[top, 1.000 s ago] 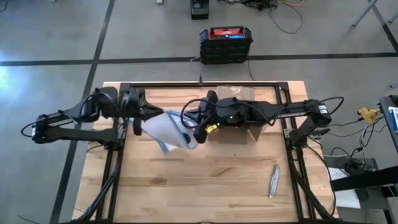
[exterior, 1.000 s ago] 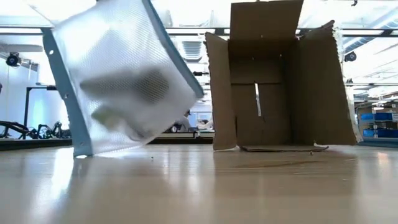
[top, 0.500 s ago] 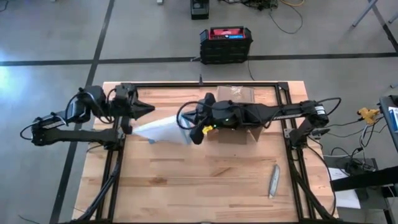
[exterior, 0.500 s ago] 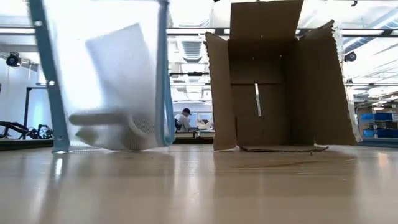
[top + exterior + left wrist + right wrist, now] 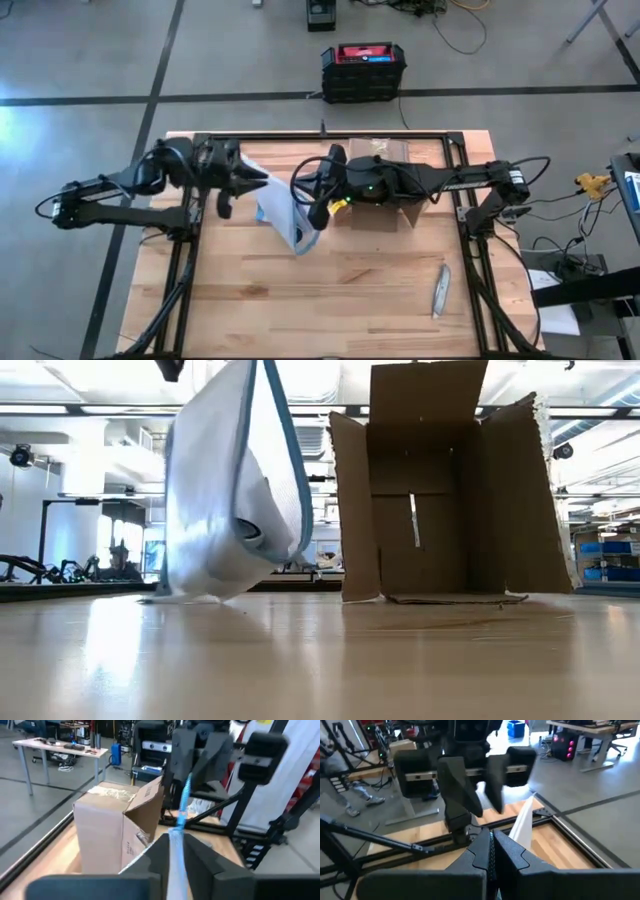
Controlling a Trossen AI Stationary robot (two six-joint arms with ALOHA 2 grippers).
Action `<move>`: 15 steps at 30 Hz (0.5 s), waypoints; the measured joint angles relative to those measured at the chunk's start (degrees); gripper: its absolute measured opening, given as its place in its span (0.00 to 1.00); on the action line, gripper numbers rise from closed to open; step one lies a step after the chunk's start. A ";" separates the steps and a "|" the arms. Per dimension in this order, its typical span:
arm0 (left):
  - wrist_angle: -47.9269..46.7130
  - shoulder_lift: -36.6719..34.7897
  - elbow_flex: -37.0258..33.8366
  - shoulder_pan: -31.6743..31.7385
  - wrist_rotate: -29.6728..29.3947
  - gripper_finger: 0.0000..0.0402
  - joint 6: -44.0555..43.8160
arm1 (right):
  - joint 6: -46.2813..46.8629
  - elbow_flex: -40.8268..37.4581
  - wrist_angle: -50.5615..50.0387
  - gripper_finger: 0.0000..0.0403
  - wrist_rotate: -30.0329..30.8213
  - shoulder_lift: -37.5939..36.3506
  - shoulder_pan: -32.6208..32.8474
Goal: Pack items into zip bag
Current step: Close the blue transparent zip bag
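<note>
You have a pale wooden table (image 5: 330, 290) on a grey concrete floor, with a workshop room of benches and racks behind it in the low view.

The zip bag (image 5: 283, 212) hangs above the middle-left of the table, held up by the right arm alone, its lower end reaching down to the wood in the low view (image 5: 235, 490). Its blue strip runs up the right-hand edge there. Inside, near the bottom, you can see a curved, ring-like outline, one of the items (image 5: 255, 530); how many are in there cannot be told.

The left gripper (image 5: 262, 181) comes in from the left and has its fingers opening at the bag's upper left edge; in the left wrist view the bag's edge runs up between the two dark fingers (image 5: 175, 847). The right gripper (image 5: 312, 210) reaches in from the right and its fingers are closed tight on the bag's right edge, the thin film showing between them (image 5: 490, 851).

Just right of the bag stands a brown cardboard box (image 5: 445, 490), open toward the low camera with its flaps spread. A slim grey tool (image 5: 440, 289) lies well apart, near the right front of the table.
</note>
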 joint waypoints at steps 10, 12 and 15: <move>-14.37 15.94 14.84 -0.08 9.81 0.51 8.67 | 0.06 -0.13 -1.79 0.00 -1.43 2.38 0.55; -21.76 19.42 19.11 -0.07 10.50 0.53 11.79 | 0.07 -0.13 -1.64 0.00 -0.97 2.29 0.55; -31.44 23.63 25.35 -0.24 11.05 0.54 15.70 | 0.08 -0.13 -2.17 0.00 -0.95 2.04 0.55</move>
